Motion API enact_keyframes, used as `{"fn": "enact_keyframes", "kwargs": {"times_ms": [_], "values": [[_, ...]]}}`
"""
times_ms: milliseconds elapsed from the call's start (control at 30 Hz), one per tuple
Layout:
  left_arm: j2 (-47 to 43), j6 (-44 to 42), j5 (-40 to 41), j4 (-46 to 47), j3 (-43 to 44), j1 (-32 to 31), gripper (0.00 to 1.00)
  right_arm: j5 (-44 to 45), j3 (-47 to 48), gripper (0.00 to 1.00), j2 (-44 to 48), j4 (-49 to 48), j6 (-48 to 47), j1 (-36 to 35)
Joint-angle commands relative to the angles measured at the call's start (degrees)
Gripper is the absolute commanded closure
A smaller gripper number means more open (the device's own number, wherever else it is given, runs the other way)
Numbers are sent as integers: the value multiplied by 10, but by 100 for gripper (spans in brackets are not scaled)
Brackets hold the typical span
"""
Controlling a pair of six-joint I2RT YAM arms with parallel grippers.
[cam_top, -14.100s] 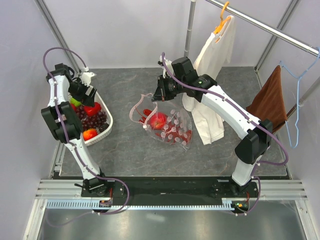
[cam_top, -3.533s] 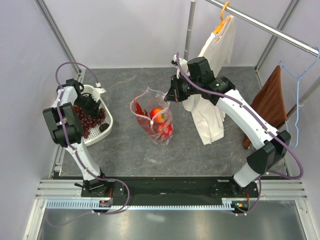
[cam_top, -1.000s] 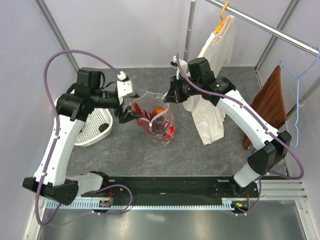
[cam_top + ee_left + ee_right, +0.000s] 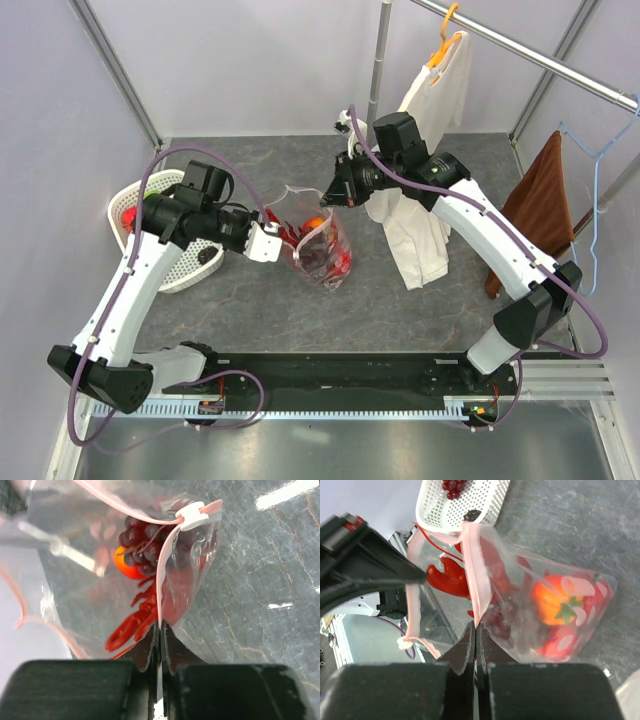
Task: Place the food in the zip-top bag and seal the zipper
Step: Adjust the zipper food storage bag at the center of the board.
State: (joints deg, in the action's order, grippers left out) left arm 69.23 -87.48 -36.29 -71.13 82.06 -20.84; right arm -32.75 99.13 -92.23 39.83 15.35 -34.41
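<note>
The clear zip-top bag (image 4: 322, 250) stands on the grey table with its mouth held up. Inside it are an orange (image 4: 554, 603), dark grapes (image 4: 141, 544) and red chilli peppers (image 4: 131, 626). My left gripper (image 4: 274, 238) is shut on the pink zipper (image 4: 161, 575) at the bag's left rim, with the strip pinched between its fingertips (image 4: 160, 626). A white slider (image 4: 192, 514) sits farther along that strip. Across the mouth, my right gripper (image 4: 331, 197) is shut on the pink strip at the right rim (image 4: 475, 625).
A white mesh basket (image 4: 168, 265) stands left of the bag, with a red piece (image 4: 128, 215) and a dark piece (image 4: 205, 257) in it. A cream shirt (image 4: 425, 200) hangs right of the bag. A brown cloth (image 4: 535, 200) and a blue hanger (image 4: 592, 200) hang far right.
My left gripper, open beside the bag's left rim a second ago, has closed on the pink strip. The left arm has dropped lower. The right gripper keeps its hold.
</note>
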Motion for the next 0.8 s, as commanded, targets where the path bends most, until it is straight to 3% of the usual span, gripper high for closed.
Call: {"fn": "enact_keyframes", "kwargs": {"times_ms": [0,200,300,400,500,633,767], "values": [[-25,46,7,16,15,-37,98,-18,42,100,-9,-25,-16,-15],[11,270,-60,10,145,-96,98,-16,91,100,-37,-27,-26,-35],[58,368,-66,3,184,-98,98,-13,118,93,-46,-28,-31,-39],[77,415,-59,6,174,-100,98,-7,114,74,-44,-27,-38,-40],[85,477,-55,14,152,-101,98,0,92,44,-29,-25,-50,-38],[71,556,-29,56,118,-101,98,22,79,25,-11,-18,-52,-26],[55,597,36,80,123,-98,98,30,83,18,4,-18,-40,-1]]}}
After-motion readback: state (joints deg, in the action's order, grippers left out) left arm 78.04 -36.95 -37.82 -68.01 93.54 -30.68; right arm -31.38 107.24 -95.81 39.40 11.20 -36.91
